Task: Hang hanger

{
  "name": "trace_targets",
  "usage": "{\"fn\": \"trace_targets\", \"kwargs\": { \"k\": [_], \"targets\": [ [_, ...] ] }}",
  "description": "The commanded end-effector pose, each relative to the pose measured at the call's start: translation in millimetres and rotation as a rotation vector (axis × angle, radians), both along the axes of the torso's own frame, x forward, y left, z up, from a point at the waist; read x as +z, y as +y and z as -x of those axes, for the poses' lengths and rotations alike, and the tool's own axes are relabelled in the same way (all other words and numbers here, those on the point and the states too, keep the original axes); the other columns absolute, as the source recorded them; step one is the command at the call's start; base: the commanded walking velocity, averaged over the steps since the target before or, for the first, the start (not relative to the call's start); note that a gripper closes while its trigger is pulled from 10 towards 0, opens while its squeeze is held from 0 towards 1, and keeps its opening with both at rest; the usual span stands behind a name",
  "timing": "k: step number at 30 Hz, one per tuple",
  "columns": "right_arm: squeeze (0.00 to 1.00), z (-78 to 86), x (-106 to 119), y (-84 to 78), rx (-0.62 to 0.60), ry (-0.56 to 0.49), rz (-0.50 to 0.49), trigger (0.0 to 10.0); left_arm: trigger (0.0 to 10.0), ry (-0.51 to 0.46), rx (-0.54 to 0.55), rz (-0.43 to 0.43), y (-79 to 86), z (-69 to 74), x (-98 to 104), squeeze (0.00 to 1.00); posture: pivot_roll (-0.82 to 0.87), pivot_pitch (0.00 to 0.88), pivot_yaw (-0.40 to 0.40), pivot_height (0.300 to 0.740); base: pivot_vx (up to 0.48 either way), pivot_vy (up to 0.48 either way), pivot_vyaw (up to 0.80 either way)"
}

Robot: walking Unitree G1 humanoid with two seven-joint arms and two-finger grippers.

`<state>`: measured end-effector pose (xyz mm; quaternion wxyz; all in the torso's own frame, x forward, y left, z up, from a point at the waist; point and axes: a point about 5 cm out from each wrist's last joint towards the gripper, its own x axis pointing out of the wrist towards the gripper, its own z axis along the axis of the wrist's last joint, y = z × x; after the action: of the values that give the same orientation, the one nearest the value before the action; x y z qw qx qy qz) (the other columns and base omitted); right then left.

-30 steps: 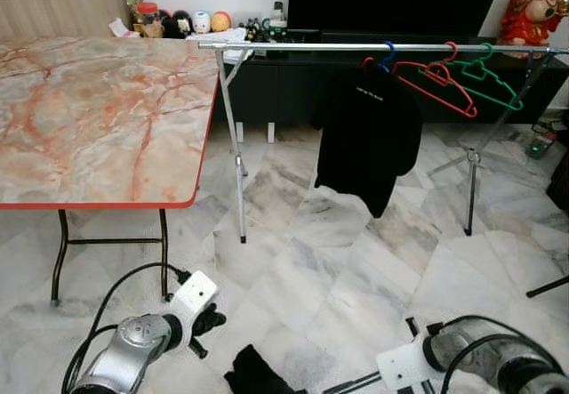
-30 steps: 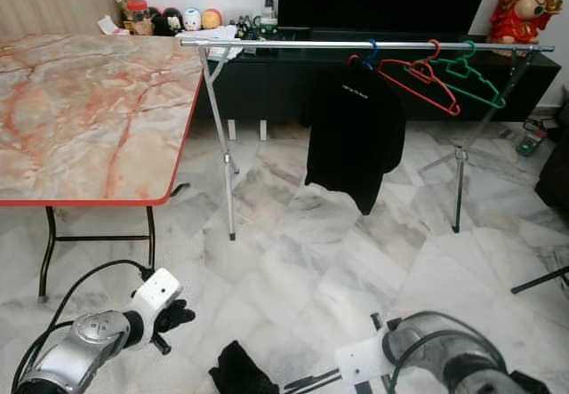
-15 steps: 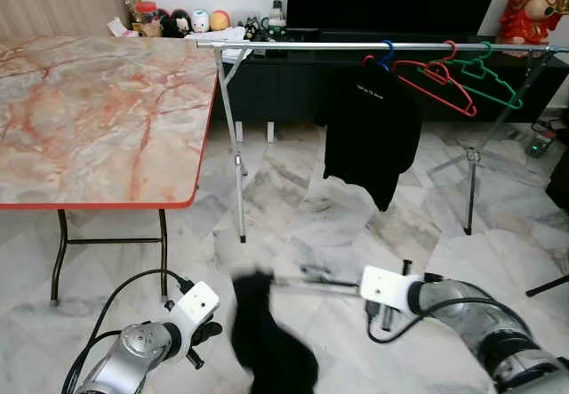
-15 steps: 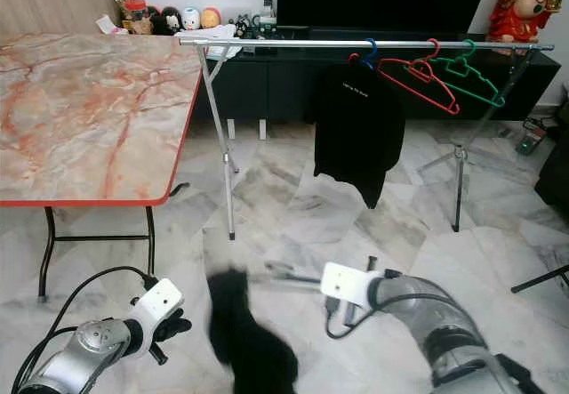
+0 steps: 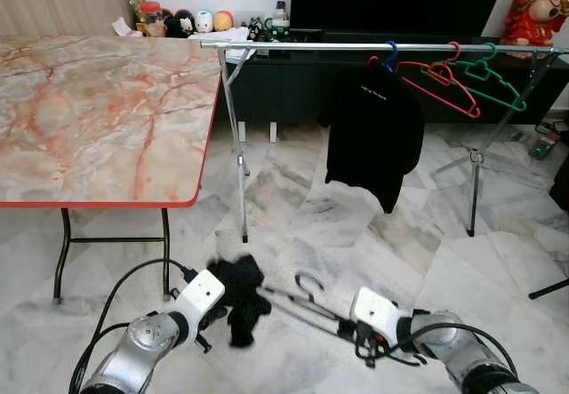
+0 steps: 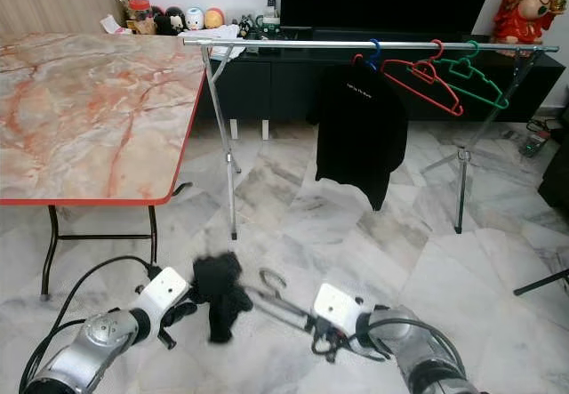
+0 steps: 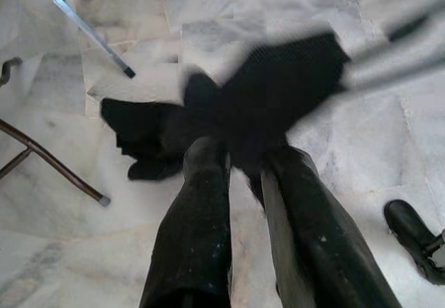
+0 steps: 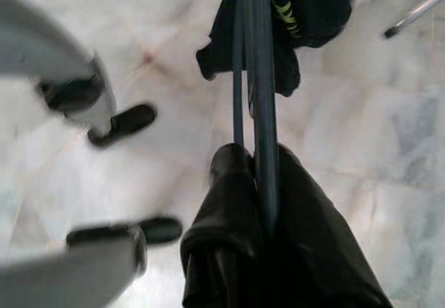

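Marble floor (image 5: 311, 225) spread under a marble-topped table (image 5: 98, 118) and a steel clothes rail (image 5: 373, 46) carrying a black shirt (image 5: 372, 136) plus 2 bare hangers, red (image 5: 436, 81) and green (image 5: 489, 78). Low in front, the right gripper (image 8: 259, 169) was clamped on the grey hanger (image 5: 307, 298), which reached from it toward the left gripper (image 7: 243, 162). That one's fingers (image 7: 201, 183), slightly parted, were close to the black garment (image 5: 238, 294) draped on the hanger's far end. The right wrist view showed yellow print on the cloth.
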<state>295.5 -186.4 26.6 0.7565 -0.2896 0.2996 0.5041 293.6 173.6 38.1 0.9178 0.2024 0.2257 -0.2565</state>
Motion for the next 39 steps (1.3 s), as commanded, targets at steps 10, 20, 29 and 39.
{"fn": "trace_targets", "kwargs": {
  "k": [10,20,29,39],
  "targets": [
    [0.00,-9.6,17.6,-5.7,0.135,-0.051,0.089,0.0,10.0,0.094,-0.165,0.063,-3.3,15.9,-5.0,1.00,0.06,0.048,-0.030,0.740,0.000,0.000,0.00],
    [0.00,-4.9,17.4,22.4,0.252,-0.057,-0.025,0.0,10.0,0.177,-0.273,0.052,-8.8,25.0,-11.1,1.00,0.06,0.040,-0.026,0.740,0.000,0.000,0.00],
    [0.00,-6.9,22.0,22.4,0.277,-0.070,-0.022,0.0,10.0,0.232,-0.307,0.071,-11.0,32.2,-14.6,1.00,0.06,0.063,-0.035,0.740,0.000,0.000,0.00],
    [0.00,-7.9,23.7,27.0,0.311,-0.091,-0.011,0.0,10.0,0.294,-0.366,0.088,-12.6,40.5,-16.0,1.00,0.07,0.078,-0.039,0.740,0.000,0.000,0.00]
  ]
}}
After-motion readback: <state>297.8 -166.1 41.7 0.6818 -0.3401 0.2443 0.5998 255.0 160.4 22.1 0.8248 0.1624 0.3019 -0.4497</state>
